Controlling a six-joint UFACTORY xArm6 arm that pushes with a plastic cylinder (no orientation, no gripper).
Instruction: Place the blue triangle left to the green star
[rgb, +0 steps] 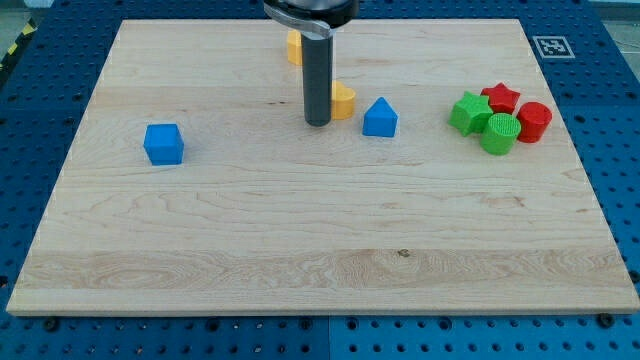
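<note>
Since the blue triangle must end at the left of the green star, the relation that matters is this: the triangle lies to the view's right of my tip, and the star lies further right again, approx. on the same line. So tip, triangle and star stand nearly in one row across the board, w/ the triangle between the other two.

My tip is near the triangle but not touching it; a yellow block, shape not clear, sits just beside the rod, partly hidden behind it. There is no hand to open or close here, only the bare rod, and it holds nothing.

The triangle stands apart from the star, w/ bare wood between them. The star is packed close to a red star, a green cylinder and a red cylinder.

I judge that a push toward the view's right is needed, stopped before the triangle touches the star.
</note>
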